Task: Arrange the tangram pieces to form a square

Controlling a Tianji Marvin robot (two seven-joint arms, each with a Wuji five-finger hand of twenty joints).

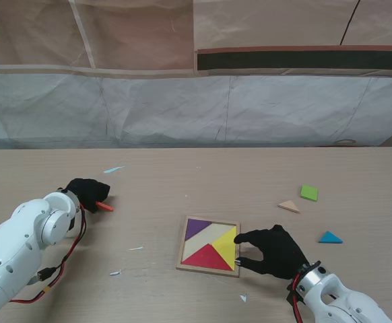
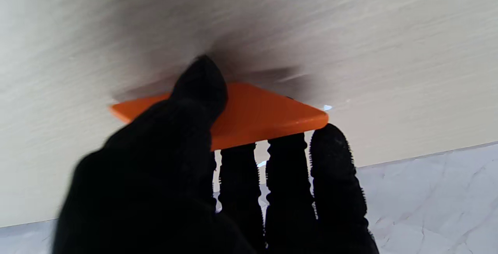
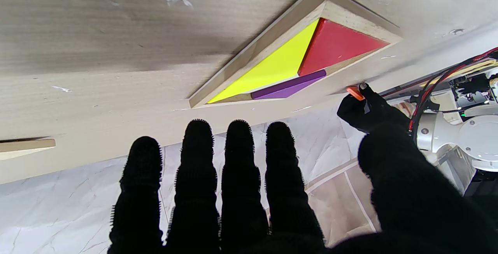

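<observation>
1. The pale wooden tabletop (image 1: 182, 175) carries the tangram tray (image 1: 210, 245) near me.
2. My left robot hand (image 1: 87, 191) pinches the orange piece (image 2: 268, 116), well left of the tray.
3. My right robot hand (image 1: 273, 250) rests spread and empty at the tray's edge.
4. I'd lift the piece level and keep the pinch firm.

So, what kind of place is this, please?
Probably a robot test bench, not a home: a plain wooden table, crinkled sheeting hung behind it, and red cables running along the arm.

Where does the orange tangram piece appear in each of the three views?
Stand view: orange piece at the left hand, left of the wooden tray.
Left wrist view: orange piece pinched, centre.
Right wrist view: small orange tip beyond the tray.
Shared landmark: the left hand.
</observation>
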